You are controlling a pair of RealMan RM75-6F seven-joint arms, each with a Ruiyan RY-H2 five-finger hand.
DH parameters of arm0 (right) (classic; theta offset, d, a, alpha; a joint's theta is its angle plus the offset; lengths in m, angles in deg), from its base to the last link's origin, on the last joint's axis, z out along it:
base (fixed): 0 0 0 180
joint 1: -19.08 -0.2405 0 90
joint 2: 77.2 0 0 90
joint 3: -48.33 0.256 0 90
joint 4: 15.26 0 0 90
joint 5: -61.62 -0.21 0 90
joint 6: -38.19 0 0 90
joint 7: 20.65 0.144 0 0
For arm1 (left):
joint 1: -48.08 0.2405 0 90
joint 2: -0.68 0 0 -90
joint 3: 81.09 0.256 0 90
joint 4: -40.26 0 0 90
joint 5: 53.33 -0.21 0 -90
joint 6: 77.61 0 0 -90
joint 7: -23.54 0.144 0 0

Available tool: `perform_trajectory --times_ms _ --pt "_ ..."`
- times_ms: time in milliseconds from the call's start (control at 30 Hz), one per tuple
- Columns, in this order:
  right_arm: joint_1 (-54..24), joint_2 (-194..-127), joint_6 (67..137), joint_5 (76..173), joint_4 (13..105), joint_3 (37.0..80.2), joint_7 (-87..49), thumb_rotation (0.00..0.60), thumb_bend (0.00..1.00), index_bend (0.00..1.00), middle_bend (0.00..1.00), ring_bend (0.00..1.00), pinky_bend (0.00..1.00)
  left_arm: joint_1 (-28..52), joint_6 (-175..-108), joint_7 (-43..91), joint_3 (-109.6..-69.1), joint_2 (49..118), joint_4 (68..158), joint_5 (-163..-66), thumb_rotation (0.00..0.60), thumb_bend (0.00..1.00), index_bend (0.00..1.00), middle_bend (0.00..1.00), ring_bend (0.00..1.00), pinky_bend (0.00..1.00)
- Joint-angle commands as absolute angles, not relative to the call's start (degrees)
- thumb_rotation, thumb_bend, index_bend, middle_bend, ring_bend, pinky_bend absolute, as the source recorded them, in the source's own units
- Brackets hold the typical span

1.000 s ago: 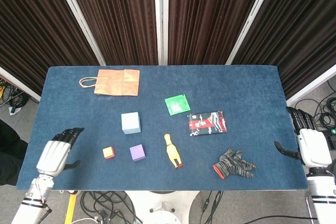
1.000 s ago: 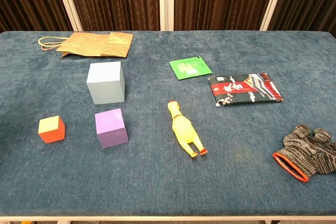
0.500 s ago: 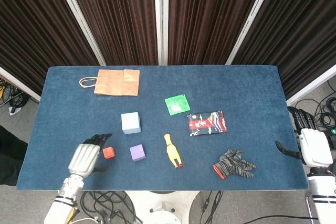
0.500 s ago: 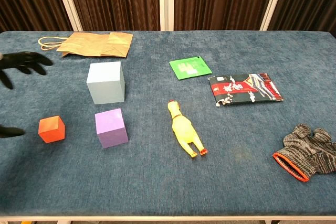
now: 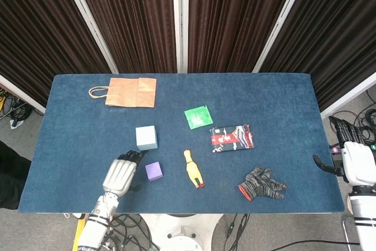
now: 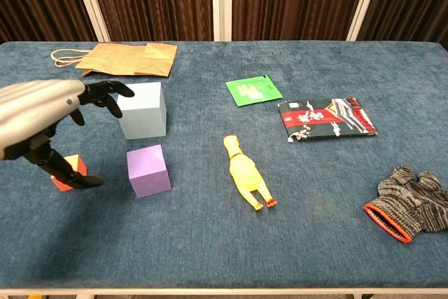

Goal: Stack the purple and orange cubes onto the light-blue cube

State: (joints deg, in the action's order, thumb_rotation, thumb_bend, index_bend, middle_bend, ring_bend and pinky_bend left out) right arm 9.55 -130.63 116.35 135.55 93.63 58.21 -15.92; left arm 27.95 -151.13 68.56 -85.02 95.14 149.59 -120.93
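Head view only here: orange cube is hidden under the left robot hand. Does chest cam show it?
Observer: Yes. In the chest view the orange cube sits on the table, partly behind the thumb of the left robot hand.
Operator: Fingers closed on it?
Observer: No. The fingers are spread, and the fingertips hang up by the top edge of the light-blue cube, well above the orange cube.
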Motion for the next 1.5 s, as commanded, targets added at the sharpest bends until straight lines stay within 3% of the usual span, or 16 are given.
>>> perform_trajectory --times_ms 33,400,800,1500 --pt "9.57 -130.51 116.38 135.29 93.65 58.38 -15.75 0.6 0.16 0.02 0.07 0.0 0.0 27.76 -152.69 69.11 -84.63 99.07 144.8 -120.97 0.6 0.14 0.19 0.38 0.21 0.32" --pt "9.57 -130.15 116.23 134.36 93.64 58.91 -15.02 0.6 0.16 0.02 0.07 0.0 0.0 26.97 -153.06 69.86 -84.03 103.33 140.4 -121.13 0.6 0.16 0.21 0.43 0.24 0.32" --pt "10.03 -129.59 116.64 133.87 93.25 59.41 -13.34 0.6 0.16 0.02 0.07 0.0 0.0 25.09 -152.37 71.94 -86.48 106.99 138.84 -117.04 0.6 0.16 0.22 0.44 0.25 0.33" --pt "10.16 -129.39 116.51 133.55 92.95 59.67 -12.76 0.6 0.16 0.02 0.07 0.0 0.0 23.65 -152.31 67.65 -87.37 109.6 135.19 -116.97 0.6 0.23 0.27 0.53 0.31 0.36"
